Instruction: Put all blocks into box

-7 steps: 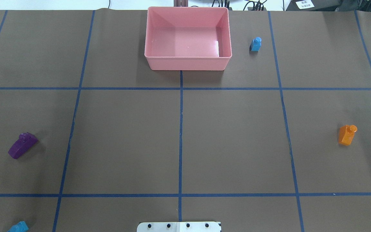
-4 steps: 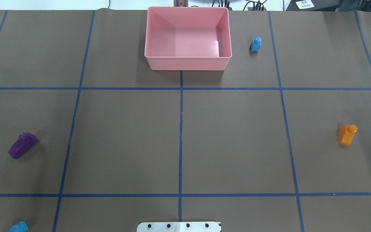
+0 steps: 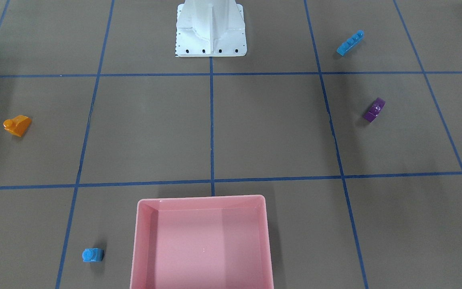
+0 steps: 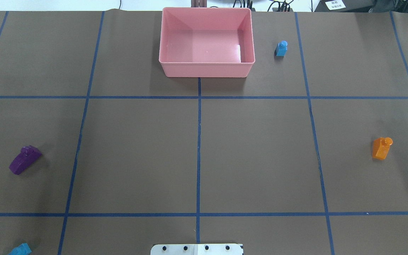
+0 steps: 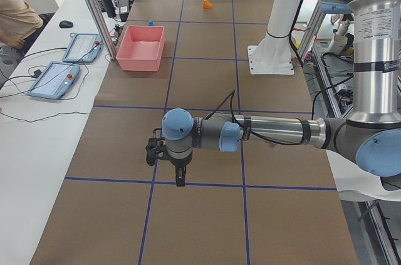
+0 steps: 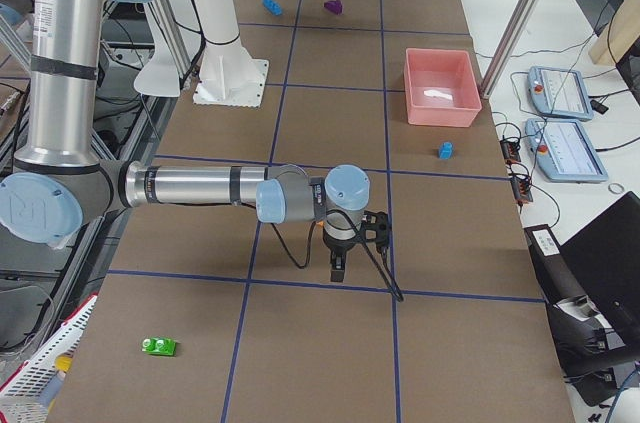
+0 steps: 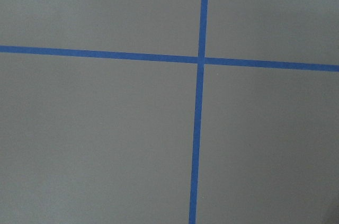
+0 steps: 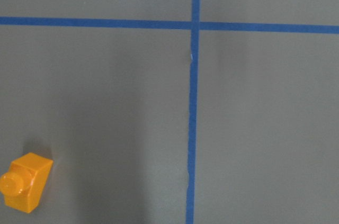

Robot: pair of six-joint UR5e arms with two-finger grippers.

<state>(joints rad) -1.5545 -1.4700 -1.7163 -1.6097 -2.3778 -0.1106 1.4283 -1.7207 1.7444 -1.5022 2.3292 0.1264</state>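
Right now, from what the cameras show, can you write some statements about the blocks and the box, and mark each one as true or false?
1. No block lies in the box. True.
2. The small blue block is inside the box. False: it stands on the table beside the box, on the robot's right of it.
3. The orange block shows in the right wrist view. True.
4. The purple block touches the long blue block. False: they lie clearly apart on the robot's left side.
5. The green block lies next to the box. False: it lies far from the box, near the table's end on the robot's right.
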